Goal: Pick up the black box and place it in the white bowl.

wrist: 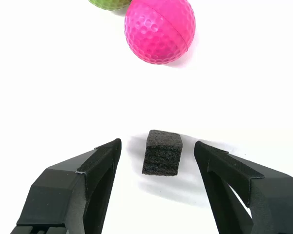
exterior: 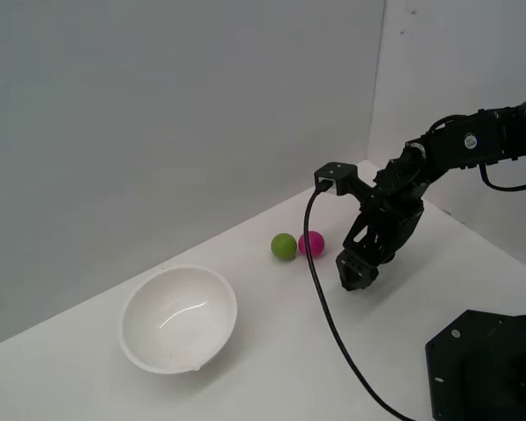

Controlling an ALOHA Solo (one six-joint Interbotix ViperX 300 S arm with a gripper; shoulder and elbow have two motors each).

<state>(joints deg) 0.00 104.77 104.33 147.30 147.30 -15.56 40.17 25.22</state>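
Observation:
In the wrist view the black box point(wrist: 162, 152), a small matte foam cube, rests on the white table between the two fingertips of my gripper point(wrist: 157, 152). The fingers point(wrist: 100, 163) stand open, with a gap on each side of the cube. In the exterior view my gripper point(exterior: 355, 272) is low over the table just to the exterior view's right of the balls; the black box is hidden behind it there. The white bowl point(exterior: 140, 344) sits on the table toward the exterior view's left, with nothing in it.
A pink golf ball point(wrist: 159, 29) point(exterior: 313, 243) and a green ball point(exterior: 283, 246) point(wrist: 110, 4) lie side by side just beyond the cube. A black cable point(exterior: 333, 324) hangs from the wrist. A black base plate point(exterior: 486, 364) sits at the exterior view's lower right.

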